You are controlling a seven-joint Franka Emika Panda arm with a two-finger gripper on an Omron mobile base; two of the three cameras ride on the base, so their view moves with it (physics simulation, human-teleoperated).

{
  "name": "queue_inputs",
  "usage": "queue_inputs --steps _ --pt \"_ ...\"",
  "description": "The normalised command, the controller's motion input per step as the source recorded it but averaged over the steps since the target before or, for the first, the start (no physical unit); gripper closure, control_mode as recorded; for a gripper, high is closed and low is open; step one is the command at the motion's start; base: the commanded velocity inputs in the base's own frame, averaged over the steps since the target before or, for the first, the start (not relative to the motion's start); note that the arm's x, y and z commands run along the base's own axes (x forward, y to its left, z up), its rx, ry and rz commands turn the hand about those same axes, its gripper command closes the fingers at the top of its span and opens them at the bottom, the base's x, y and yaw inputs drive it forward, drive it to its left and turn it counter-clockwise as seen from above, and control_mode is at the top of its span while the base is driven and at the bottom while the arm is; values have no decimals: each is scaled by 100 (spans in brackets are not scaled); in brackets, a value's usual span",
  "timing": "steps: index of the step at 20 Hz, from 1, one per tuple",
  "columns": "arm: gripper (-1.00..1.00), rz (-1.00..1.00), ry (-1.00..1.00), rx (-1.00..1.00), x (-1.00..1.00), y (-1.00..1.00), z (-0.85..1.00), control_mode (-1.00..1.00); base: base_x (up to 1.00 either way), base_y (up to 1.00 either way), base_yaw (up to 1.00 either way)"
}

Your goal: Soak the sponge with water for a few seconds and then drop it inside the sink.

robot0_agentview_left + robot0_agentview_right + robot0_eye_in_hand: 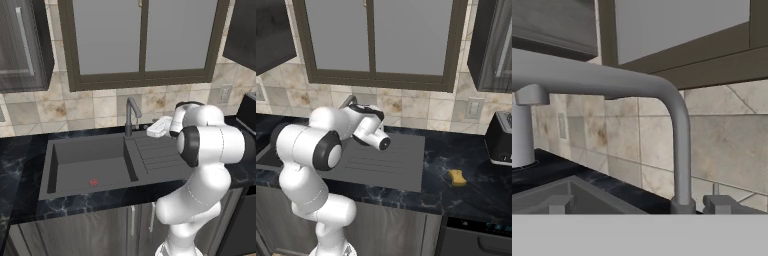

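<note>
Two finger tips of the claw (634, 205) are showing at the bottom of the hand view, one at each side and set far apart, so you are looking at a claw standing wide open. Nothing is sitting between the tips, and they are not touching anything; the claw is holding no object.

You are seeing the hand aimed level along the faucet (679, 150), whose grey gooseneck is rising between the tips and bending over toward the left of that view. Behind it the tiled wall (727, 145) is running across, and the window frame (712, 65) is lying above it.

In the left base view the white hand is hovering over the ribbed drainboard (160, 152) of the sink (85, 162), just to the right of the faucet. The basin is lying to the left of the drainboard, with the red drain mark (93, 182) on its floor. No stream is running from the spout.

You are finding the sponge (457, 177) in the right base view, lying flat on the black marbled worktop (466, 155), well apart from the claw and to the right of the sink. A dark toaster (501, 137) is standing farther right on the same worktop, near the wall.
</note>
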Motion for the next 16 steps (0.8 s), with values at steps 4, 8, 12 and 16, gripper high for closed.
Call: queue_inputs --steps 4,8,12,16 --pt "-100 0 0 0 11 0 -1 -100 0 0 0" --pt "-100 0 0 0 10 0 -2 -100 0 0 0" --pt "-100 0 0 0 8 0 -2 -100 0 0 0" --pt "-100 0 0 0 8 0 -4 -100 0 0 0"
